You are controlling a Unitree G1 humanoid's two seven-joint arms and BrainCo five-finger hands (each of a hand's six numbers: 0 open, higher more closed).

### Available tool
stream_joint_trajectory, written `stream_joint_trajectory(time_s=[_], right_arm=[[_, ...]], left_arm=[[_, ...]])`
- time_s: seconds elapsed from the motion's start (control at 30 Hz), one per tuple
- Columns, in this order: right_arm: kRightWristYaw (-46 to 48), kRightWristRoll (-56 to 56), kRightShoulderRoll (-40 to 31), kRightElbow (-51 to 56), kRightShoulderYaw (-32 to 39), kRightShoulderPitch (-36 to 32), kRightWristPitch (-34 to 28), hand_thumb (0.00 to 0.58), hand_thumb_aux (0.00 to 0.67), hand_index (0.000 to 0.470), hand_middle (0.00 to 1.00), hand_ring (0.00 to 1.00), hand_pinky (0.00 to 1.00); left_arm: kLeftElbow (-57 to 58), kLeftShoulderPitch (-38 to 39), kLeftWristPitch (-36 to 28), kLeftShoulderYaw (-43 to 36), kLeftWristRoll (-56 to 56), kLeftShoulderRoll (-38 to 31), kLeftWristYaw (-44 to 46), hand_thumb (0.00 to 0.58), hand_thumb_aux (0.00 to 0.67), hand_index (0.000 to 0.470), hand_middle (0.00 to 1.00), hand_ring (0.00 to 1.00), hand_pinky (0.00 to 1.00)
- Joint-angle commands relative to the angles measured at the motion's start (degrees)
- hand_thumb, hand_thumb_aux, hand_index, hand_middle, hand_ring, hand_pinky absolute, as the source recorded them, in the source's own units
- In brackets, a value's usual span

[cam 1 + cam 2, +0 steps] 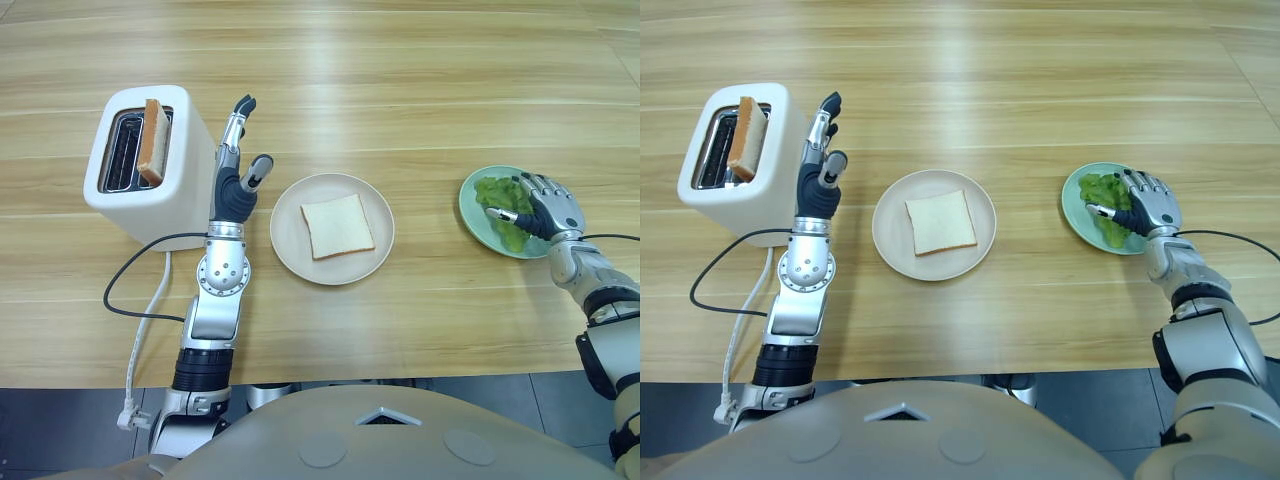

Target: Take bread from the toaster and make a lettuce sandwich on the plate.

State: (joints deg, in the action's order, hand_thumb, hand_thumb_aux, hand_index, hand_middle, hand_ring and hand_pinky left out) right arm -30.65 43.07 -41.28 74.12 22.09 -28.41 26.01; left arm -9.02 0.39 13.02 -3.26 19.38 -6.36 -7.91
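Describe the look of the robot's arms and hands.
Both arms are silver metal segments with black bands. The left arm has a round disc-shaped joint; the left hand is dark grey with silver finger plates. The right hand has silver plates on its back, and a thin black cable runs by its wrist.

One white toaster (150, 175). Two bread slices: one toasted slice (152, 140) upright in a toaster slot, one white slice (337, 226) flat. Two plates: one beige plate (287, 243), one green plate (469, 207). One heap of lettuce (494, 191), leaves too bunched to count. One white plug cord (135, 350). One left hand (238, 172), one right hand (548, 205). One wooden table (420, 90).
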Motion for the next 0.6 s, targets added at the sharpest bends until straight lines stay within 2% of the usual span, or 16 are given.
stream_joint_trajectory(time_s=[0.03, 0.23, 0.27, 0.3, 0.33, 0.37, 0.4, 0.43, 0.5, 0.6], right_arm=[[1.2, 0.4, 0.3, 0.9, 1.5, -0.2, -1.1, 0.000, 0.000, 0.000, 0.00, 0.00, 0.00], [1.1, 0.0, 0.2, 1.0, 2.6, 0.0, -1.8, 0.000, 0.000, 0.000, 0.00, 0.00, 0.00], [1.1, -0.2, 0.2, 1.0, 2.5, 0.0, -1.8, 0.212, 0.137, 0.094, 0.00, 0.00, 0.00], [1.1, -0.4, 0.2, 1.0, 2.5, 0.1, -1.8, 0.288, 0.194, 0.133, 0.00, 0.00, 0.00], [1.0, -0.4, 0.2, 0.9, 2.6, 0.1, -1.8, 0.288, 0.194, 0.133, 0.00, 0.00, 0.00], [1.0, -0.5, 0.2, 0.9, 2.6, 0.1, -1.8, 0.511, 0.439, 0.301, 0.00, 0.00, 0.00], [0.8, -0.6, 0.2, 0.9, 2.6, 0.1, -1.6, 0.559, 0.544, 0.373, 0.00, 0.00, 0.00], [0.6, -0.7, 0.2, 0.9, 2.6, 0.1, -1.6, 0.570, 0.581, 0.399, 0.00, 0.00, 0.00], [0.2, -0.8, 0.3, 0.7, 2.8, -0.1, -1.3, 0.577, 0.620, 0.426, 0.00, 0.00, 0.00], [-0.6, -1.4, 0.4, 0.6, 2.4, 0.0, -0.1, 0.575, 0.607, 0.417, 0.00, 0.00, 0.00]], left_arm=[[1.3, 0.3, 0.0, -0.6, 0.1, -0.1, 0.4, 0.000, 0.000, 0.000, 0.00, 0.00, 0.00], [1.3, 0.4, 0.1, -0.8, 0.2, -0.1, 0.5, 0.000, 0.000, 0.000, 0.00, 0.00, 0.00], [1.4, 0.4, 0.1, -0.8, 0.2, -0.1, 0.5, 0.000, 0.000, 0.000, 0.00, 0.00, 0.00], [1.4, 0.4, 0.2, -0.8, 0.2, -0.1, 0.5, 0.000, 0.000, 0.000, 0.00, 0.00, 0.00], [1.4, 0.4, 0.2, -0.8, 0.2, -0.1, 0.5, 0.000, 0.000, 0.000, 0.00, 0.00, 0.00], [1.5, 0.4, 0.2, -0.8, 0.2, -0.1, 0.5, 0.000, 0.000, 0.000, 0.00, 0.00, 0.00], [1.6, 0.3, 0.3, -0.8, 0.2, -0.1, 0.5, 0.000, 0.000, 0.000, 0.00, 0.00, 0.00], [1.7, 0.3, 0.3, -0.8, 0.2, -0.1, 0.5, 0.000, 0.000, 0.000, 0.00, 0.00, 0.00], [2.0, 0.2, 0.4, -0.8, 0.2, -0.2, 0.4, 0.000, 0.000, 0.000, 0.00, 0.00, 0.00], [2.6, -0.1, 0.5, -0.8, 0.2, -0.2, 0.4, 0.000, 0.000, 0.000, 0.00, 0.00, 0.00]])
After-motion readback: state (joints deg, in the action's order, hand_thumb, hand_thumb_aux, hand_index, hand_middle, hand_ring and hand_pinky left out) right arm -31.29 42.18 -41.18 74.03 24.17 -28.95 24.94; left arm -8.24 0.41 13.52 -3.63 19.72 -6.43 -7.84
